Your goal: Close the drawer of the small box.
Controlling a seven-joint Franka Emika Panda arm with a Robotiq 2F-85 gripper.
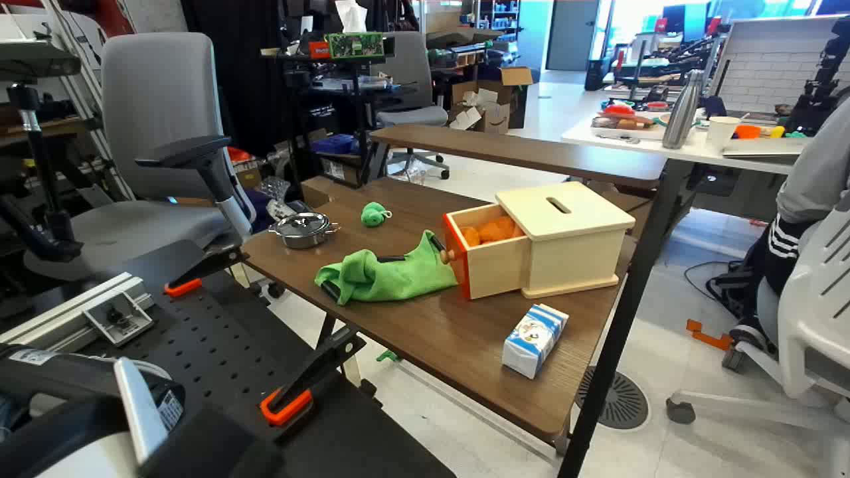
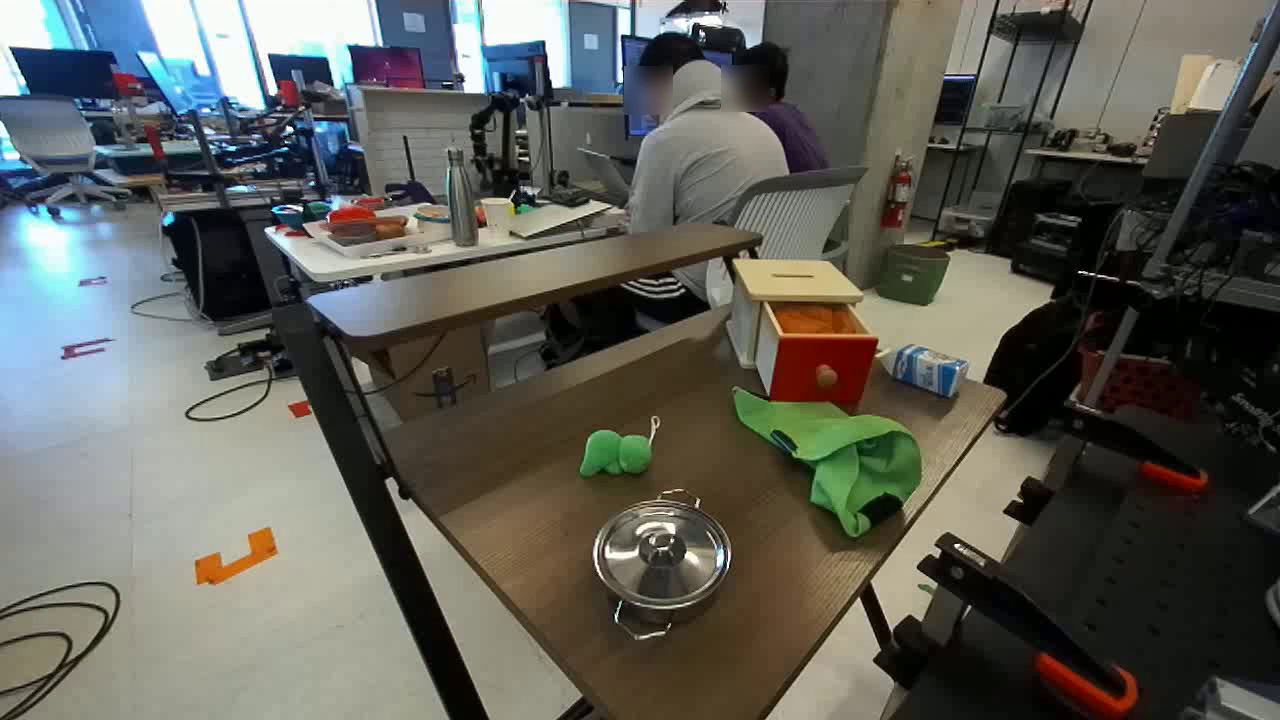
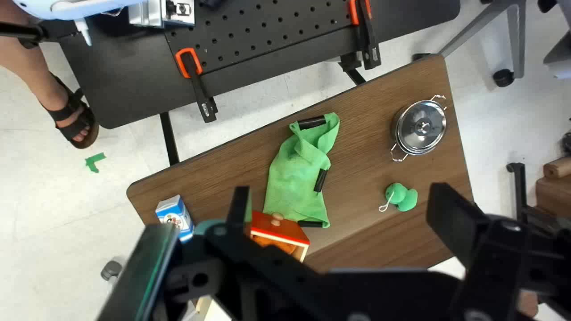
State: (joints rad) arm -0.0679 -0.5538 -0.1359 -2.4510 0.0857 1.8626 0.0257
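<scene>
The small box (image 1: 574, 262) stands on the brown table, a light tan box with a slotted lid; it shows in an exterior view (image 2: 790, 288) too. Its drawer (image 1: 498, 271) is pulled well out, with orange fluffy stuff inside. The orange-red front with a round wooden knob faces the viewer in an exterior view (image 2: 800, 372). In the wrist view the drawer front (image 3: 272, 228) shows just right of the left finger; the gripper hides most of the box. My gripper (image 3: 343, 207) is open and empty, high above the table. It is out of view in both exterior views.
A green cloth (image 1: 392, 277) lies right in front of the drawer front. A blue-and-white carton (image 1: 534, 340) lies beside the box. A lidded pot (image 2: 662, 560) and a green toy (image 2: 615, 453) stand farther off. A raised shelf (image 1: 518, 154) runs along the table's far side.
</scene>
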